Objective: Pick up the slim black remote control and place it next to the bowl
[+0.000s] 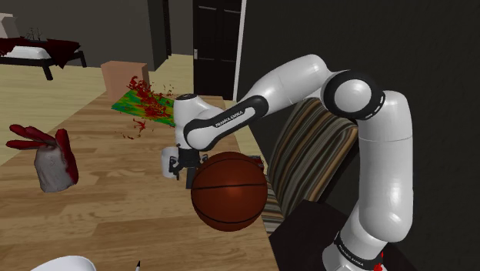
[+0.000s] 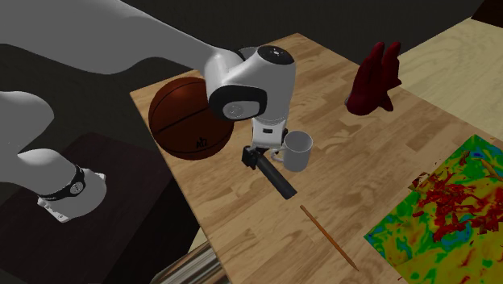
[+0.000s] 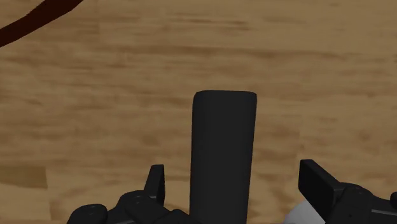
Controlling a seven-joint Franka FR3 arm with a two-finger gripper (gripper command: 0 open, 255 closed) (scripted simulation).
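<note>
Gripper [image 3: 234, 175] fingers stood wide apart, gripping nothing — you had the slim black remote control [image 3: 224, 153] lying between them untouched on the light wooden table [image 2: 379, 153], white mug [image 2: 300, 150] alongside.

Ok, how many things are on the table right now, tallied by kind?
Basketball: 1
Remote: 1
Mug: 1
Glove: 1
Thin stick: 2
Colourful mat: 1
Bowl: 1
Total: 8
</note>
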